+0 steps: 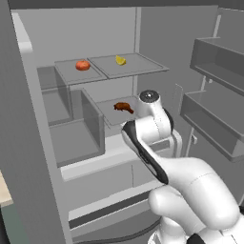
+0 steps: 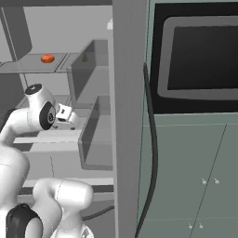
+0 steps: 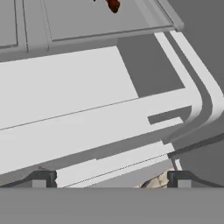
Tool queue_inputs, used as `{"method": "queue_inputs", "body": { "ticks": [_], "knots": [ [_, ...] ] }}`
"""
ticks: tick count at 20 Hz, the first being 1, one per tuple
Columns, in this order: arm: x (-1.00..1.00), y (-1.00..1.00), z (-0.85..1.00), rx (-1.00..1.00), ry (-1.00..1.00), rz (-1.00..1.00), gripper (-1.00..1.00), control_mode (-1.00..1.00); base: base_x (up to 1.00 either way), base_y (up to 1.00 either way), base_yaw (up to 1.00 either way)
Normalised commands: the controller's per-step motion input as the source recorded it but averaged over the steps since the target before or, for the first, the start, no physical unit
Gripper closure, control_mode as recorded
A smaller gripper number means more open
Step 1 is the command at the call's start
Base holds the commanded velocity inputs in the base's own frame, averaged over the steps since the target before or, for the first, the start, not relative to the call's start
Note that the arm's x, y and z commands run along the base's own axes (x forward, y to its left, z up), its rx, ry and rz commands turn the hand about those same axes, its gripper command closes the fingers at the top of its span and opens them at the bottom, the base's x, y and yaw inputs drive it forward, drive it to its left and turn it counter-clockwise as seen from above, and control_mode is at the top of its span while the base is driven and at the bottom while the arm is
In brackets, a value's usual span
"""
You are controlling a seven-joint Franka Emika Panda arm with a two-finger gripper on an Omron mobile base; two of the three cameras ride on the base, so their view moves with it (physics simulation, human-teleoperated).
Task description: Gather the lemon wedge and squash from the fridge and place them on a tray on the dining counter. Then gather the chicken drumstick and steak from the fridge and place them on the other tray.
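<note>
On the fridge's upper glass shelf (image 1: pixel 143 66) the yellow lemon wedge (image 1: pixel 120 60) lies to the right, and a round orange-red squash (image 1: pixel 83 65) (image 2: pixel 47 58) to the left. One shelf lower lies the brown chicken drumstick (image 1: pixel 123 107), which also peeks in at the top edge of the hand view (image 3: pixel 113 5). The steak is hidden. My gripper (image 3: pixel 111 179) is open with nothing between its fingertips (image 3: pixel 43 178). It hangs below and in front of the drumstick's shelf, over the fridge's white lower ledge (image 3: pixel 65 87).
Clear drawer bins (image 1: pixel 76 128) fill the fridge's left side. Grey door shelves (image 1: pixel 214 124) jut out on the right. A tall grey fridge wall (image 2: pixel 128 116) stands close to my right, and past it a dark oven window (image 2: pixel 200 56) sits over green cabinets (image 2: pixel 195 176).
</note>
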Motion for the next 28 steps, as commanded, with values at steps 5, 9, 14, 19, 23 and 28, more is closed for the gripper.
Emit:
{"method": "queue_inputs", "body": {
  "ticks": [5,9,14,19,23,28],
  "knots": [
    [0.61,0.02,0.01,-0.02,-0.01,-0.08,-1.0,-1.0,0.0,0.0,0.0],
    [0.5,0.01,0.0,-0.05,-0.02,-0.08,-1.0,-1.0,0.0,0.0,0.0],
    [0.29,-0.06,0.0,-0.05,-0.04,-0.05,-1.0,-1.0,0.0,0.0,0.0],
    [0.25,-0.15,0.0,-0.03,-0.04,-0.02,-1.0,-1.0,0.0,0.0,0.0],
    [0.36,-0.24,0.0,-0.03,-0.01,0.0,-1.0,-1.0,0.0,0.0,0.0],
    [0.51,-0.18,0.0,-0.03,0.0,0.0,-1.0,-1.0,0.0,0.0,0.0]
  ]
}}
